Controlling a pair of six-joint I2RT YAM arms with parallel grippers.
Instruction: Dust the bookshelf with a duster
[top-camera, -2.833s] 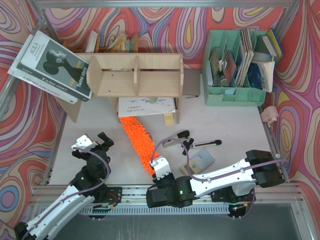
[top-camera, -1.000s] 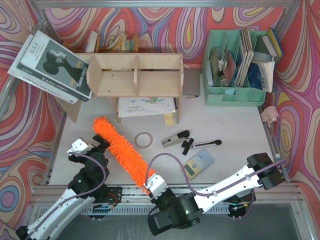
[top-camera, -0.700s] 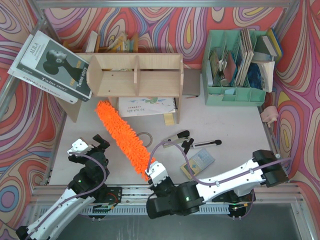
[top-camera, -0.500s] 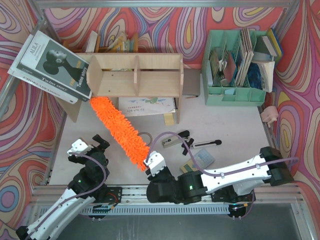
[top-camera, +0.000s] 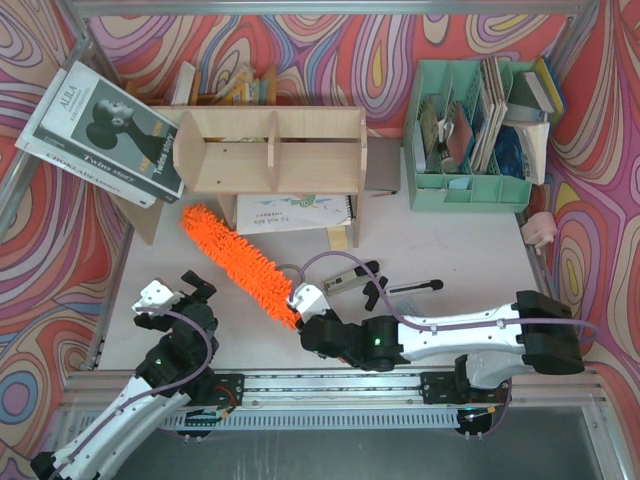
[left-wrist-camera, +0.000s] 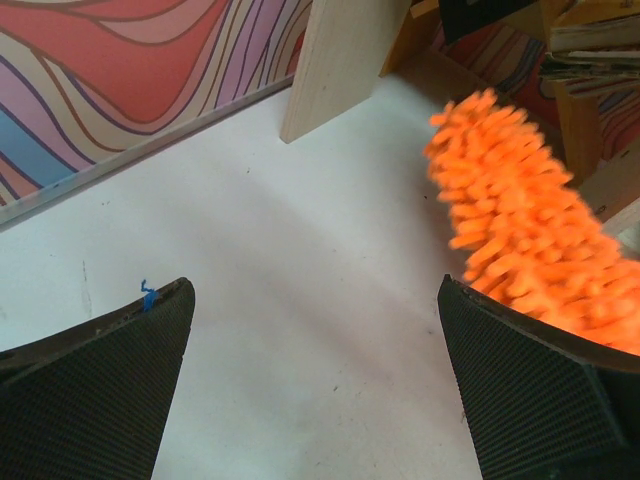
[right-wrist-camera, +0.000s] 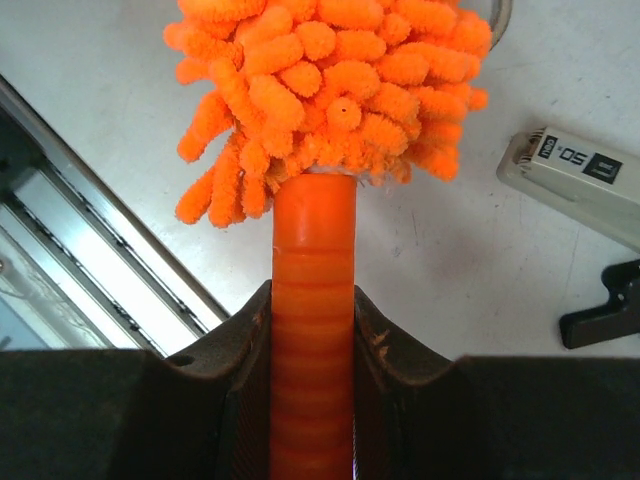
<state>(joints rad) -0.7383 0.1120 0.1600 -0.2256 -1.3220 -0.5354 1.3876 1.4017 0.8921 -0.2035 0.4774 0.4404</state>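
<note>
- Hovering at near left with the left gripper (top-camera: 187, 290) spread wide, gripping nothing.
- Slanting the duster (top-camera: 240, 262) far-left, tip near the bookshelf (top-camera: 270, 150).
- Clamping the right gripper (right-wrist-camera: 312, 330) tight around the duster's handle.

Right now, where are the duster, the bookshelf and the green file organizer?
duster (top-camera: 238, 264): top external view, middle of the fluffy head.
bookshelf (top-camera: 315, 124): top external view, top board right of the divider.
file organizer (top-camera: 465, 191): top external view, front wall.
</note>
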